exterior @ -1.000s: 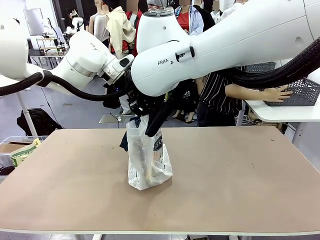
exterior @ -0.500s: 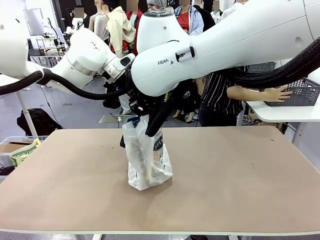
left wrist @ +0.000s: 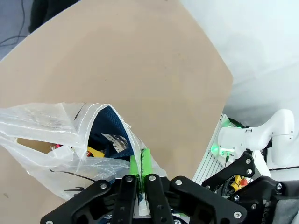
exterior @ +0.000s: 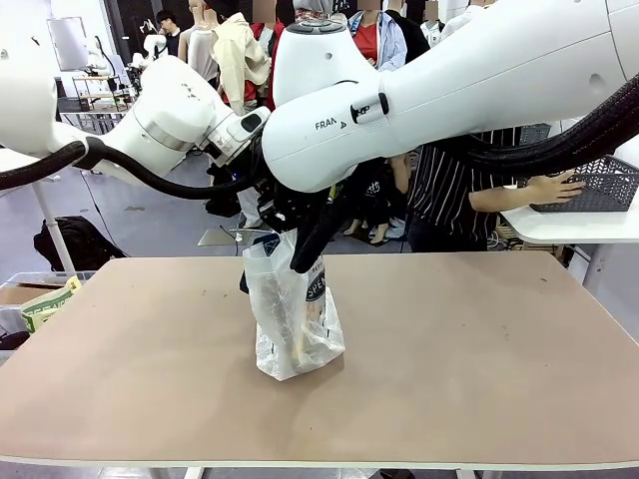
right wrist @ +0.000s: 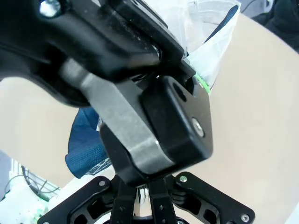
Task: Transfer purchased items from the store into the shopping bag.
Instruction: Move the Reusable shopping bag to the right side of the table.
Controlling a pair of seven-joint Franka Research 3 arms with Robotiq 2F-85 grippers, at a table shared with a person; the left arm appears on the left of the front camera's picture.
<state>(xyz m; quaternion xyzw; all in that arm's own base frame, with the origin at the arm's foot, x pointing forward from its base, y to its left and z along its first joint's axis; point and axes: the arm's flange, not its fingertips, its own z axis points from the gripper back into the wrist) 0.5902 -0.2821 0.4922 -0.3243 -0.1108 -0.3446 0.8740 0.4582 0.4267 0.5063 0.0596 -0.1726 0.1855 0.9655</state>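
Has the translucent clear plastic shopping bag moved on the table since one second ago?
Barely. The translucent clear plastic shopping bag keeps its base at the same spot on the tan table; only its top edge shifted slightly left.

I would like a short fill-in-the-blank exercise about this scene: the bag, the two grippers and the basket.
1. The shopping bag stands on the ____.
2. The left gripper has its jaws ____ on the bag's rim.
3. Both grippers hold the bag at its ____ edge; the right gripper is closed there too.
4. The person's hand rests on the dark grey ____ at the right of the front view.

Missing words: table; shut; top; basket
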